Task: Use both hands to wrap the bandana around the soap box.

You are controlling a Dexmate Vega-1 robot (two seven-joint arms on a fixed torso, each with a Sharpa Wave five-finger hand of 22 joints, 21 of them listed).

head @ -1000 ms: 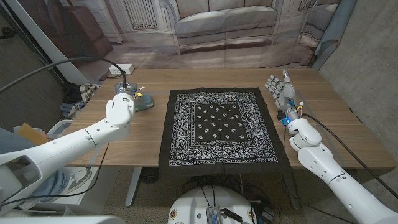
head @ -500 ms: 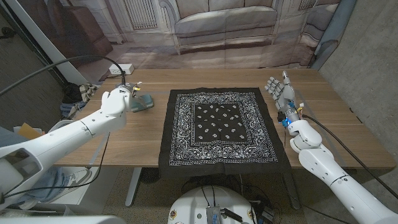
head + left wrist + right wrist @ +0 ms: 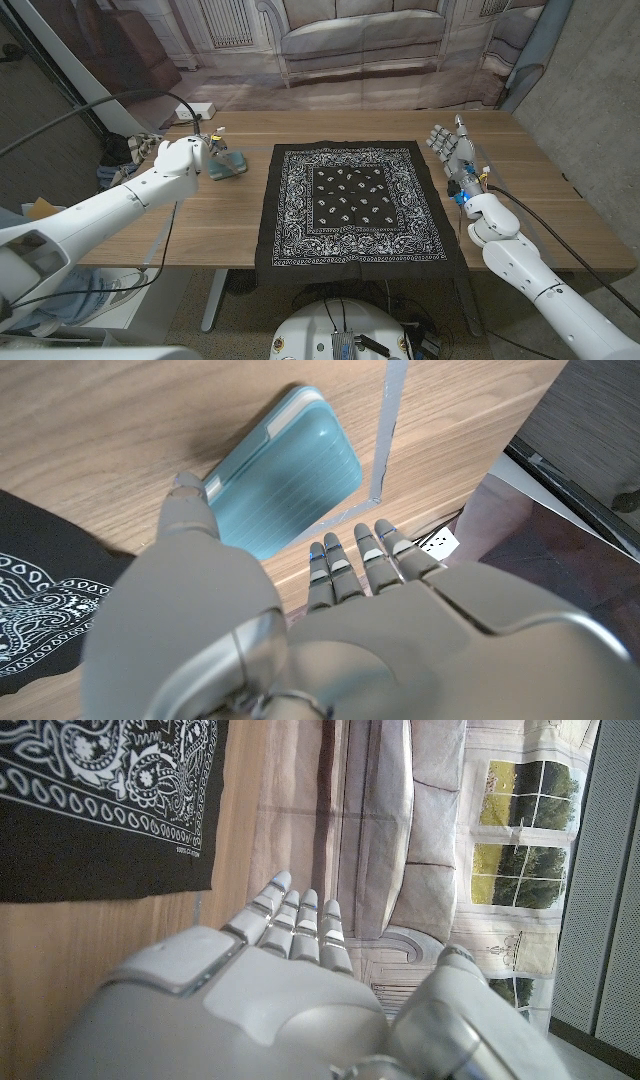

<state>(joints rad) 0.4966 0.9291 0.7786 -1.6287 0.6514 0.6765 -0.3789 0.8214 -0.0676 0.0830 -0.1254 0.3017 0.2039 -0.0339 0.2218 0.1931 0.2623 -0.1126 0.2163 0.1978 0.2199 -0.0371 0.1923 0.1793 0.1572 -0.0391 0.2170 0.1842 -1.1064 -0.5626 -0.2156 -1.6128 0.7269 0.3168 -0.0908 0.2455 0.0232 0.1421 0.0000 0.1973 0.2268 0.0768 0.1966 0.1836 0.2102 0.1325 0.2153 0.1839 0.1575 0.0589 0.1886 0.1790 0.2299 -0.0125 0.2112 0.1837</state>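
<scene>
Looking down from the head camera, I see the black paisley bandana [image 3: 352, 207] spread flat at the centre of the wooden table [image 3: 520, 215], its near hem hanging just over the table's front edge. The teal soap box [image 3: 229, 164] lies at about ten o'clock from the bandana, apart from the cloth's left border and not on it. My left hand [image 3: 190, 155] sits over the box's left part. In the left wrist view, that left hand [image 3: 300, 620] is above the soap box [image 3: 285, 475] with the thumb reaching beside one long edge and the other fingers [image 3: 365, 560] extended together toward the opposite side; the fingers are apart and nothing is gripped, though I cannot tell whether the thumb tip touches the lid. A corner of the bandana [image 3: 50, 610] shows beside the hand in that view. My right hand [image 3: 452, 150] stands at three o'clock from the bandana, just beside its right border, fingers pointing away from me, side by side and holding nothing. In the right wrist view the right hand [image 3: 270, 990] has its fingers [image 3: 300, 925] straight and side by side, with the bandana's edge [image 3: 110, 810] on the wood to the left of them. A printed backdrop of a sofa [image 3: 360, 30] hangs behind the table at twelve o'clock.
</scene>
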